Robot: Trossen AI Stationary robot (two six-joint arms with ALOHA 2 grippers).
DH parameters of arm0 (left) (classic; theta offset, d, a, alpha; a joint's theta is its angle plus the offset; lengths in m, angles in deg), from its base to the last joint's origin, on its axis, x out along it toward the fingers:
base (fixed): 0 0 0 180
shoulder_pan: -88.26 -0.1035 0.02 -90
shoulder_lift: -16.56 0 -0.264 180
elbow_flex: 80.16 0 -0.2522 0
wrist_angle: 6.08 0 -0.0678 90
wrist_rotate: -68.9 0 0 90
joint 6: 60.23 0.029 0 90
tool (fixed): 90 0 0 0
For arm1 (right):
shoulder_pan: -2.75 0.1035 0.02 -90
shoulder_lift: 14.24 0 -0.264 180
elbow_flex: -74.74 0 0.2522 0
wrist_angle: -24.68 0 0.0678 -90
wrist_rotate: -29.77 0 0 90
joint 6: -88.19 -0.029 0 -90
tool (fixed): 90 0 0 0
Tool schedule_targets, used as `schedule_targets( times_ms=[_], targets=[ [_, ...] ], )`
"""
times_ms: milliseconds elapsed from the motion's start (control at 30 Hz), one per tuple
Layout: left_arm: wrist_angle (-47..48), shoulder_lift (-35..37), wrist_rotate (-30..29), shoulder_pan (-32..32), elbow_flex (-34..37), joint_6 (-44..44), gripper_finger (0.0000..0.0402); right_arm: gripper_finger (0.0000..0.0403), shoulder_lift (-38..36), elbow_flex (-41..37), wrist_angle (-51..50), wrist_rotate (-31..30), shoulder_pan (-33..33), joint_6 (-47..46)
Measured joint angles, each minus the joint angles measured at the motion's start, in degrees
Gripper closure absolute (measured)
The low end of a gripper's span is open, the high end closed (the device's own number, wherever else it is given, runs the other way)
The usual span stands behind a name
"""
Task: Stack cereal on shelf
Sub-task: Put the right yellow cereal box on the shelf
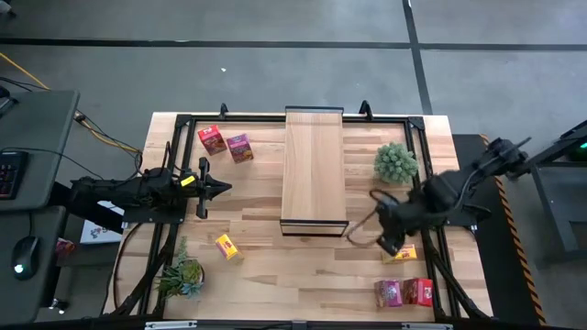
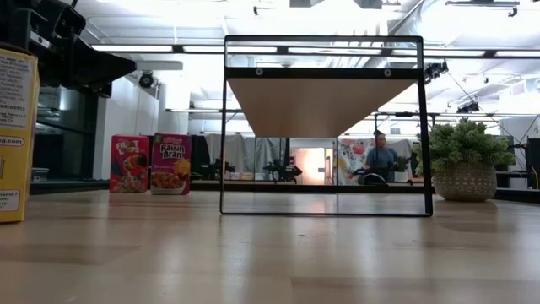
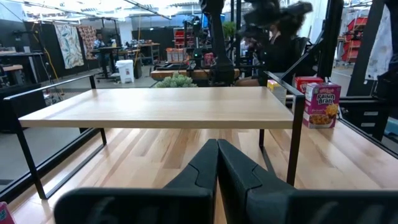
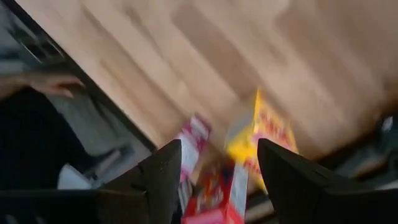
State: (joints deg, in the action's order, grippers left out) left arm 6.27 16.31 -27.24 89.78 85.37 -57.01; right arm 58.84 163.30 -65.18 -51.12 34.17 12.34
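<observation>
Working across the table from nine to three o'clock, the left gripper (image 1: 223,189) is seen parked with fingers pressed together, empty, beside the shelf (image 1: 313,165). Nothing is stacked on that shelf yet. The right gripper (image 1: 389,246), jaws half open, hovers over the yellow cereal box (image 1: 401,254) at four o'clock; a squarer, centred descent is advised. The potted plant (image 1: 395,162) and the neighbouring magenta box (image 1: 389,293) and red box (image 1: 422,291) could be knocked.
</observation>
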Motion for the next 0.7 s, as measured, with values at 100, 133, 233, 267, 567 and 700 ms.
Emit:
schedule_targets(
  times_ms=[100,133,233,267,567,700],
  targets=[
    [0.0,0.0,0.0,0.02,0.0,-0.01,0.0401,0.0198,2.05,-0.62,0.09,0.87,4.83,-4.36],
    [0.0,0.0,-0.02,0.02,0.0,-0.01,0.0401,0.0198,2.88,-0.62,0.15,0.84,6.31,-5.17],
    [0.0,0.0,-0.01,0.0,0.0,0.0,0.0401,0.0198,5.24,-0.62,1.62,-0.22,9.77,-5.58],
    [0.0,0.0,-0.02,0.02,0.0,0.0,0.0402,0.0198,6.06,-0.62,1.7,-0.78,10.64,-5.58],
    [0.0,0.0,-0.01,0.0,0.0,0.0,0.0401,0.0198,12.46,-0.62,-0.88,-2.51,17.25,-0.99],
    [0.0,0.0,0.0,0.0,0.0,0.0,0.0402,0.0198,13.16,-0.65,-3.67,-3.05,18.25,1.77]
  ],
)
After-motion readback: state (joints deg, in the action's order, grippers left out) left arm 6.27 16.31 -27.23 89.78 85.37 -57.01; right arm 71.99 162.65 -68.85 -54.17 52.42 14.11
